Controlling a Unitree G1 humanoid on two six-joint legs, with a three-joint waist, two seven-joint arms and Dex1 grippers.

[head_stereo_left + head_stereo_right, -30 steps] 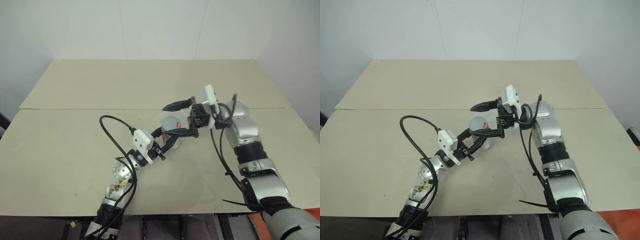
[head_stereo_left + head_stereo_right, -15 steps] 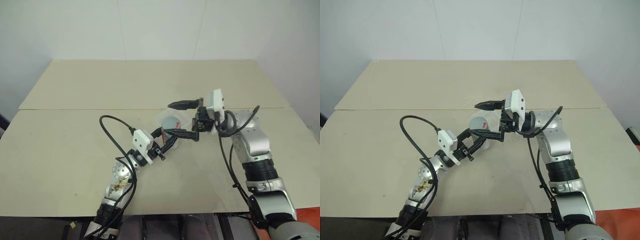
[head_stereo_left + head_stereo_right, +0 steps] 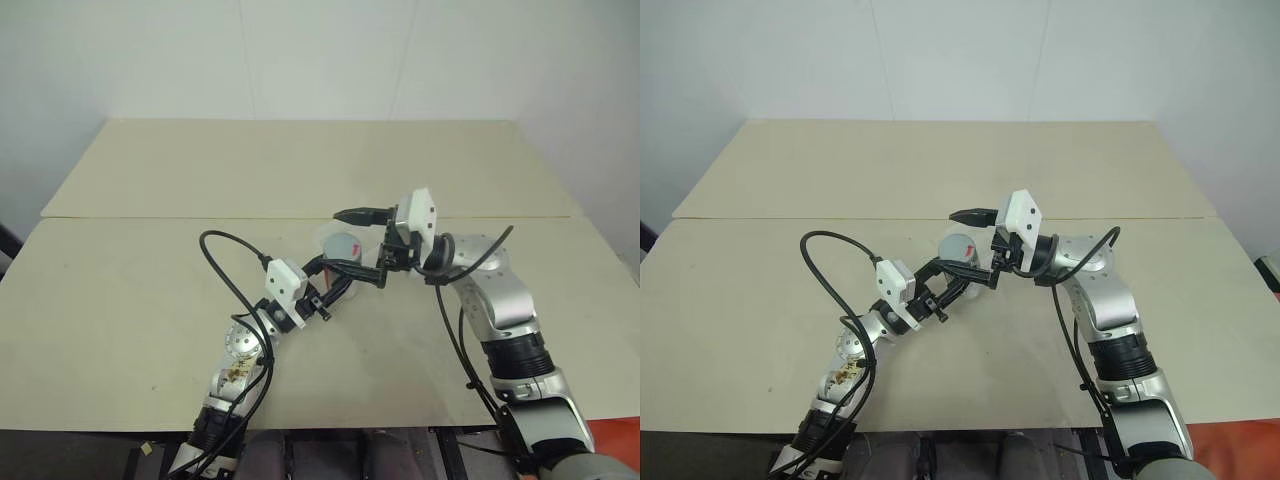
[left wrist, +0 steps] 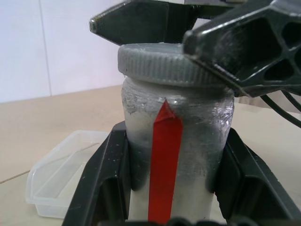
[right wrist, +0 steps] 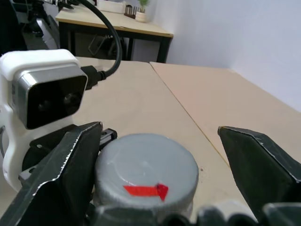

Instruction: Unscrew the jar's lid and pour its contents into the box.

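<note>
Above the tabletop (image 3: 150, 290), our left tool (image 4: 164, 188) pinches the jar (image 4: 176, 155) by its stiff body. Right tool (image 5: 160, 155) is spread astride the lid (image 5: 146, 175); we judge its ribbed rim the surest hold.

We see the jar (image 4: 174, 155) upright, silvery-white with a vertical red stripe, clamped between the left gripper's (image 4: 171, 186) black fingers. Its grey ribbed lid (image 5: 146, 173), red mark on top, is still screwed on. The clear, shallow box (image 4: 66, 172) lies beyond the jar.
</note>
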